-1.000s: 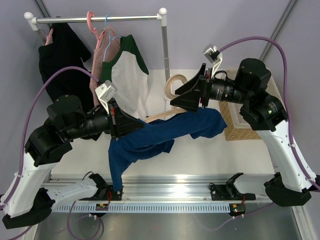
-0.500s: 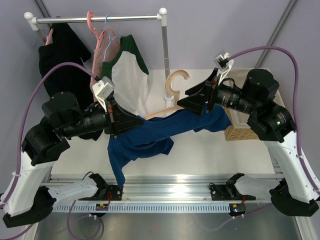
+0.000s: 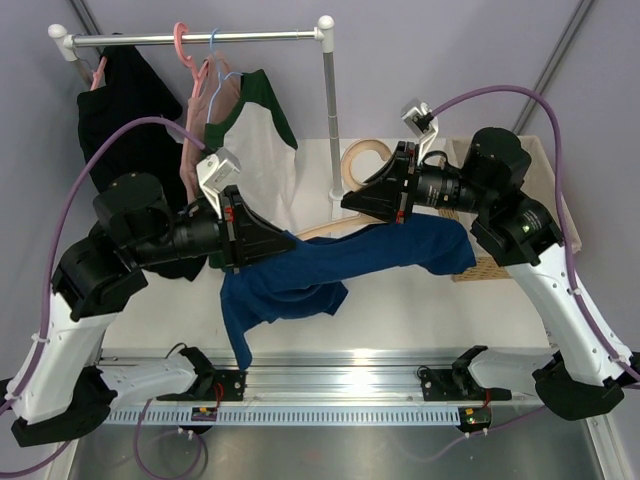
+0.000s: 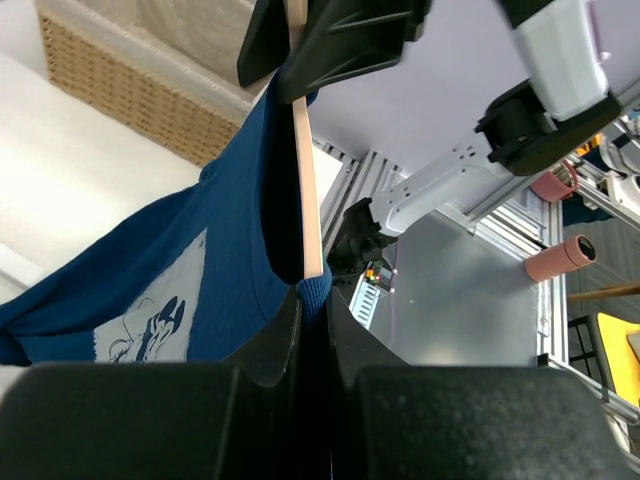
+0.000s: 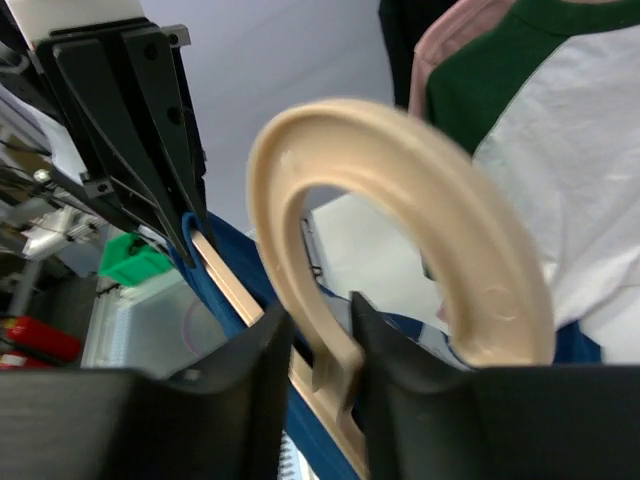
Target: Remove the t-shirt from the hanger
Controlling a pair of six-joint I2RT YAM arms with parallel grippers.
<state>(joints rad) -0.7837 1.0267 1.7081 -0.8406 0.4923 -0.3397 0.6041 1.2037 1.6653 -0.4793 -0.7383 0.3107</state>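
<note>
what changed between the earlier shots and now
The right gripper swung back left from where it had pulled away and is closing on the neck of the hanger, just below the hook. The left gripper stayed clamped on the t-shirt, which still hangs stretched between the arms. The garments on the rail did not move.

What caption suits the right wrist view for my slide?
Right jaws close on the hanger at its hook's stem, above the t-shirt.

The top camera looks down from high behind over the whole tabletop (image 3: 400,310), while both wrist cameras (each facing across toward the other) sit close on the shared hanger (image 3: 346,170) and t-shirt (image 3: 330,265).
</note>
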